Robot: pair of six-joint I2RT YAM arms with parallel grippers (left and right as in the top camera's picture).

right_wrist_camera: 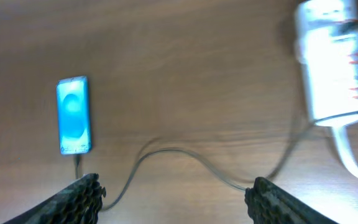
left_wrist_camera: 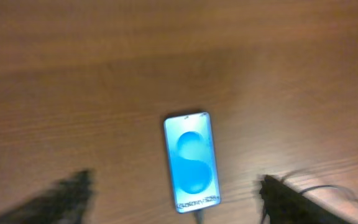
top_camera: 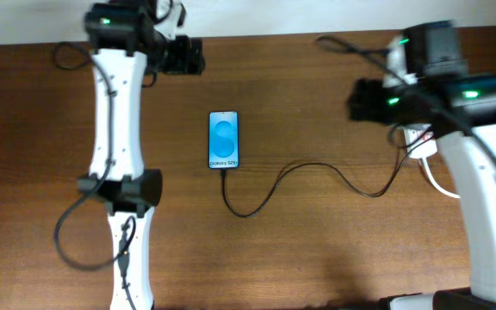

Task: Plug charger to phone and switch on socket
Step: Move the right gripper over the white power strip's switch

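The phone (top_camera: 224,139) lies flat mid-table, blue screen up. It also shows in the left wrist view (left_wrist_camera: 191,160) and the right wrist view (right_wrist_camera: 74,115). The charger cable (top_camera: 313,166) meets the phone's bottom edge and snakes right toward the socket (top_camera: 418,138), which is mostly hidden under my right arm. In the right wrist view the cable (right_wrist_camera: 185,154) leads to the white socket (right_wrist_camera: 331,62). My left gripper (top_camera: 192,56) is open and empty, high above and behind the phone; its fingers (left_wrist_camera: 176,183) are blurred. My right gripper (top_camera: 360,101) is open and empty above the cable (right_wrist_camera: 176,185).
The socket's thick white cord (right_wrist_camera: 352,158) runs off toward the right edge. The robots' thicker black cables (top_camera: 76,226) loop beside the left arm, and more lie at the back right (top_camera: 351,47). The table's far edge (top_camera: 265,34) is close behind the grippers.
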